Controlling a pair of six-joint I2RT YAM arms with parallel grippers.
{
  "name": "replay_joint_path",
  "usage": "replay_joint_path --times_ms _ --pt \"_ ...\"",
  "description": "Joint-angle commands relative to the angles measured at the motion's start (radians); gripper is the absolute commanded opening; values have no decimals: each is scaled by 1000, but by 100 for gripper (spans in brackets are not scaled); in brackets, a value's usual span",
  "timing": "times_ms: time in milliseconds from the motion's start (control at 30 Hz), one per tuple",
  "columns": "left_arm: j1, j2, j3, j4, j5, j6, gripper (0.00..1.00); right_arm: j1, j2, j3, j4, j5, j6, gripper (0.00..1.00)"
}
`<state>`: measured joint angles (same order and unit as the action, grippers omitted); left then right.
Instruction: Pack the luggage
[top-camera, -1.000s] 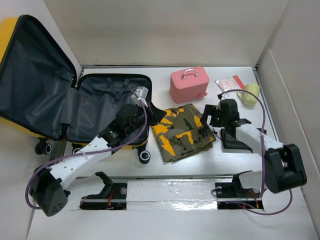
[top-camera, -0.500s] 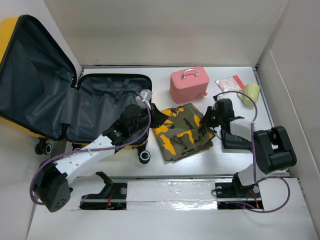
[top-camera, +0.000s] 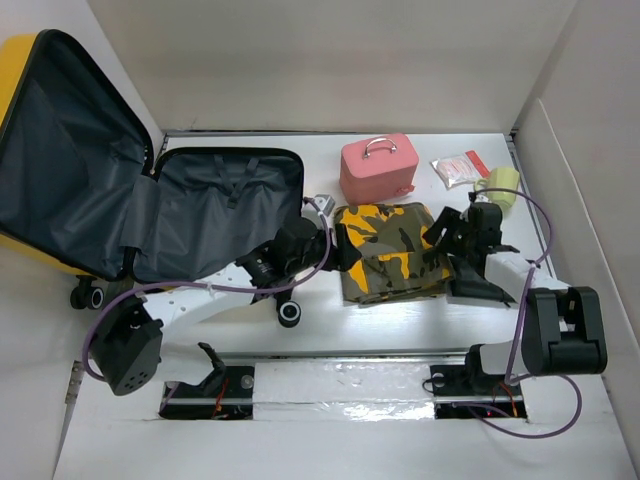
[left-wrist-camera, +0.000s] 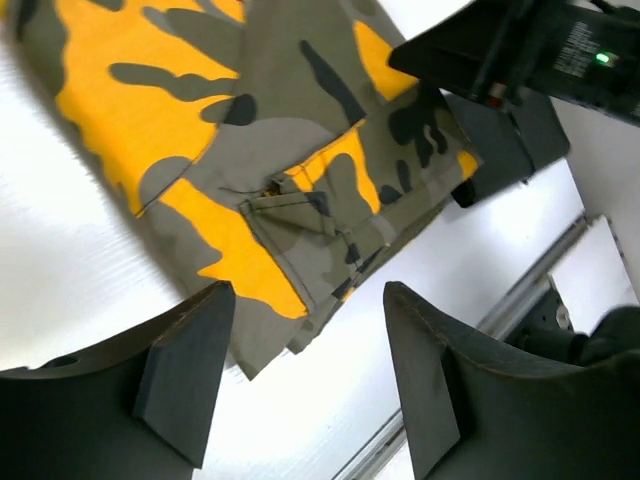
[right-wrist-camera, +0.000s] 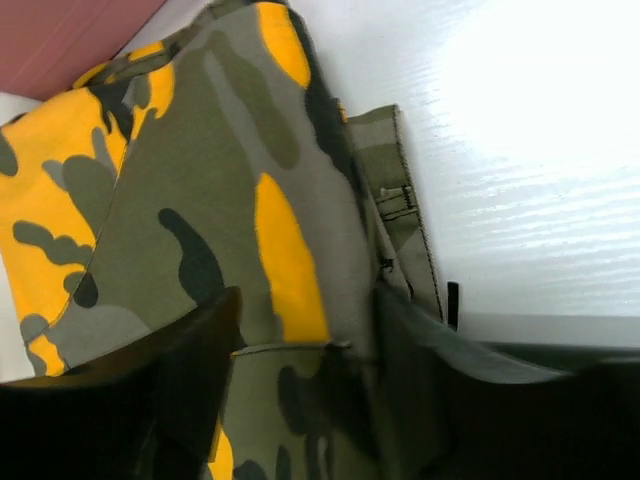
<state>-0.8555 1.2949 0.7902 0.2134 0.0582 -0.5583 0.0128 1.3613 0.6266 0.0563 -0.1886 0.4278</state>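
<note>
The luggage (top-camera: 200, 220) lies open at the left, a yellow shell with dark grey lining and nothing inside. A folded orange-and-green camouflage garment (top-camera: 392, 252) lies flat on the table to its right. My left gripper (top-camera: 338, 246) is at the garment's left edge. In the left wrist view it (left-wrist-camera: 305, 385) is open, with the garment's corner (left-wrist-camera: 262, 330) showing between the jaws. My right gripper (top-camera: 443, 238) is at the garment's right edge. Its jaws (right-wrist-camera: 310, 385) stand wide apart, open, low over the garment's cloth (right-wrist-camera: 200, 190).
A small pink case (top-camera: 378, 168) with a metal handle stands just behind the garment. A red-and-white packet (top-camera: 461, 168) and a pale green item (top-camera: 500, 186) lie at the back right. A dark item (top-camera: 474, 285) lies under the right arm. White walls enclose the table.
The garment has turned square and slid right and back, toward the pink case. Both grippers, pinched on its edges earlier, have opened. The left arm stretched right.
</note>
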Motion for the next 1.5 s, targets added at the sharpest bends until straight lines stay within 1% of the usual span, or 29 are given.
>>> replay_joint_path --times_ms 0,33,67,133,233,300,367,400,433,467,533,567,600,633,667,700,767,800,867,933,967,1000,1033,1100,1133,1167,1233,1300,1467 --pt "4 13 72 -73 -102 -23 59 1 -39 13 45 -8 0 75" --pt "4 29 72 -88 -116 -38 60 1 -45 19 36 -14 -4 87" --pt "4 33 70 -97 -132 -48 62 1 -66 22 31 -23 -6 91" --pt "4 38 63 -97 -133 -63 68 1 -96 24 19 -23 -12 93" --pt "-14 49 70 -43 -84 -60 69 1 -191 30 -29 30 -15 93" --pt "-90 95 136 -40 -98 -31 68 1 -297 33 -53 104 -14 86" --pt "-146 142 207 -72 -153 9 66 1 -364 38 -82 165 -1 60" --pt "-169 162 252 -78 -162 43 65 1 -393 36 -93 272 0 49" --pt "-198 193 265 -72 -152 50 63 -14 -433 27 -93 305 11 25" --pt "-198 201 271 -62 -137 55 62 -31 -439 19 -90 331 18 15" --pt "-211 192 256 -23 -98 54 60 -127 -429 18 -84 284 49 1" --pt "-211 175 242 -13 -86 52 58 -157 -388 13 -70 243 52 1" --pt "-211 128 210 1 -84 54 57 -183 -360 18 -67 197 54 1" --pt "-211 95 196 -2 -87 54 55 -215 -331 24 -67 198 55 6" --pt "-211 60 182 -5 -96 60 54 -232 -274 33 -67 218 57 15" --pt "-211 23 160 -15 -98 67 54 -252 -246 51 -24 210 55 29" --pt "-211 -95 143 -40 -121 90 54 -277 -177 77 28 125 45 48" --pt "-211 -135 123 -60 -130 93 54 -277 -95 140 33 62 40 52" --pt "-211 -236 115 -89 -152 95 54 -217 0 237 4 49 8 58" --pt "-211 -319 116 -146 -156 100 55 -165 135 409 -103 92 -24 60" --pt "-211 -342 118 -169 -165 106 56 -118 178 461 -116 121 -50 64" --pt "-211 -365 119 -211 -175 107 56 -99 227 513 -130 208 -61 64" --pt "-211 -411 119 -242 -188 107 56 -87 328 571 -197 250 -66 64" --pt "-211 -457 115 -299 -227 110 57 -86 442 755 -299 278 -80 64" --pt "-211 -498 115 -319 -244 113 57 -77 554 822 -340 276 -81 64" --pt "-211 -520 115 -339 -279 118 57 -77 609 954 -373 273 -86 64" --pt "-211 -577 118 -396 -325 132 57 -64 705 1082 -488 279 -92 64" --pt "-211 -627 103 -423 -420 141 58 -48 844 1250 -586 361 -115 65" --pt "-211 -690 92 -427 -452 150 58 -8 947 1467 -694 494 -181 72"
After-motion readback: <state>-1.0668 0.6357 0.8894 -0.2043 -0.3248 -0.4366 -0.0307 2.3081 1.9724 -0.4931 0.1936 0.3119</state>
